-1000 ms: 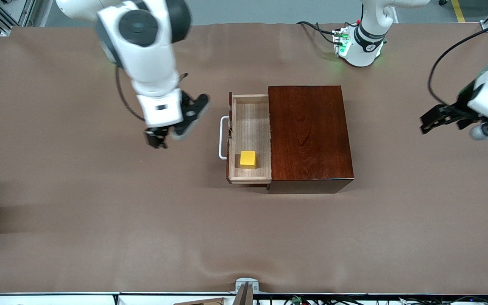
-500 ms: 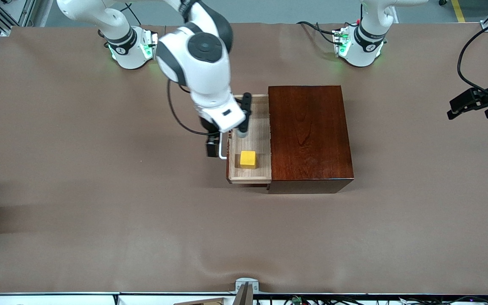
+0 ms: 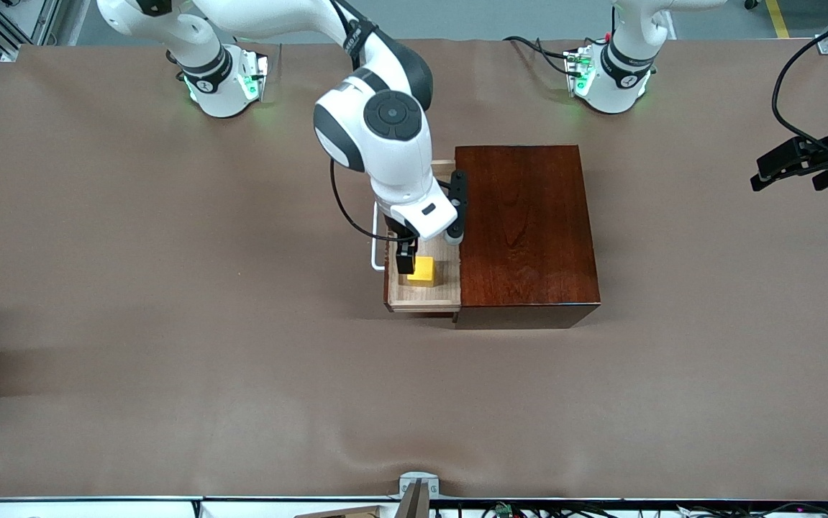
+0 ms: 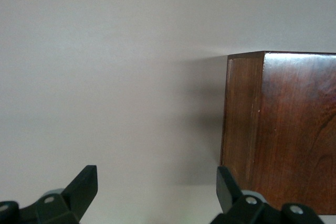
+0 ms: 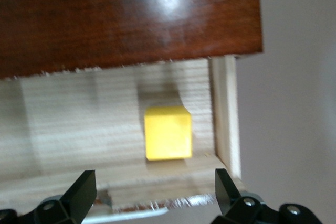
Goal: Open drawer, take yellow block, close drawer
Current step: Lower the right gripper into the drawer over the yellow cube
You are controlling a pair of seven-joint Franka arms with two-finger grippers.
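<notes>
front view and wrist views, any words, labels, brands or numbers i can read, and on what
None can be read.
The wooden box, drawer and yellow block carry no print.
The small dark mark on the right arm's wrist housing is too small to read.

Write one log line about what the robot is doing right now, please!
drawer: open | yellow block: inside, not gripped | right gripper: over block, fingers open | left gripper: waiting open at table's end

A robotics lab: two bench-mounted arms [image 3: 385, 122], brown-covered table [image 3: 169, 324].
</notes>
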